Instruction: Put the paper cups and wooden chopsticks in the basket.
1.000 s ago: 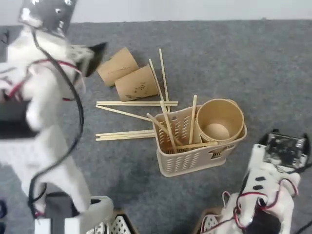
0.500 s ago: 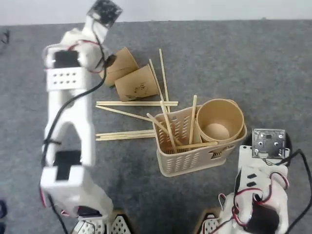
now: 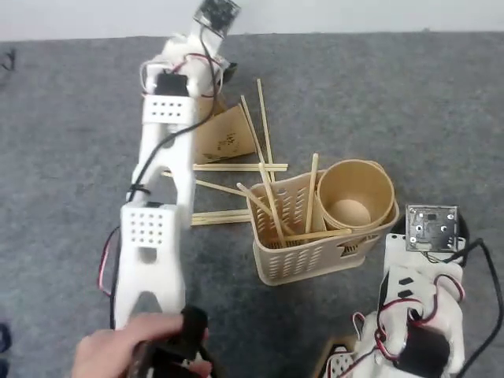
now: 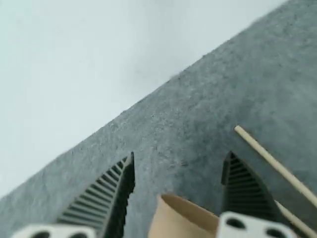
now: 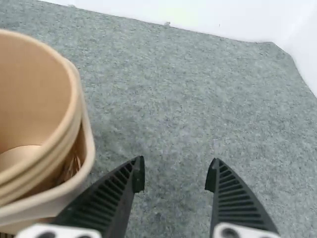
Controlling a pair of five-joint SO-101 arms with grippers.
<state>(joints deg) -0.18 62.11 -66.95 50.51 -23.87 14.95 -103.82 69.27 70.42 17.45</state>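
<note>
High view: the left arm [image 3: 169, 157] is stretched to the far side of the grey carpet [image 3: 409, 102], with its wrist above a paper cup [image 3: 228, 135] lying on its side. Loose chopsticks [image 3: 236, 167] lie on the carpet between that cup and the basket [image 3: 315, 253]. The basket stands upright. It holds stacked cups [image 3: 354, 193] at one end and leaning chopsticks [image 3: 272, 206] at the other. The right arm [image 3: 421, 315] sits near the basket's cup end.

Left wrist view: the left gripper [image 4: 180, 158] is spread, with one jaw on either side of the paper cup's rim. Contact with the cup cannot be confirmed. One chopstick lies just beside it on the carpet.

Right wrist view: the right gripper [image 5: 177, 163] is spread with nothing between its jaws, over bare carpet. The basket and the stacked cups are close alongside.
</note>
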